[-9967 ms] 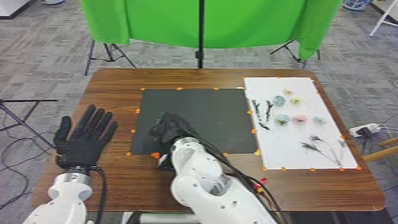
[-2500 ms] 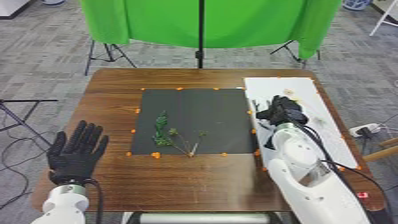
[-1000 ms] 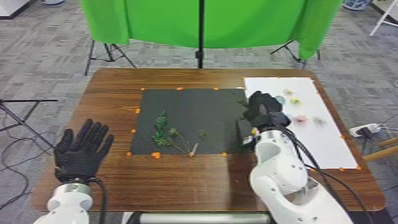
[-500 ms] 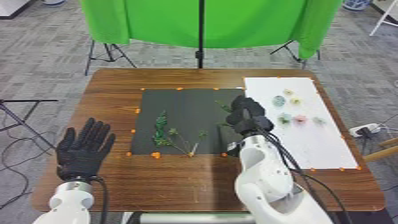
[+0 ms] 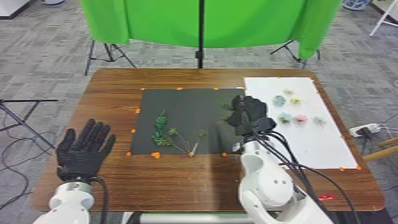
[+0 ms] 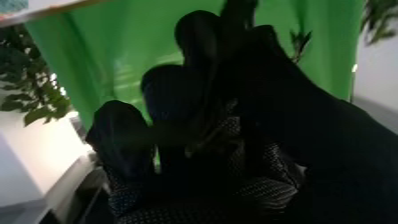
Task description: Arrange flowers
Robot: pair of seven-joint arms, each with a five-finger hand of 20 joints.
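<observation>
Right hand (image 5: 249, 111) is pinching a green sprig (image 5: 224, 104) over the dark mat (image 5: 188, 100), probably building onto those leafy stems (image 5: 161, 128), while the open left hand (image 5: 81, 156) is leaving room.

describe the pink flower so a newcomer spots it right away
On the brown wooden table, find the white rectangular sheet on the right. About halfway along it, the small pink flower sits mid-row, between a pale teal flower on its left and a pale grey-green flower. Neither neighbour is pink.
</observation>
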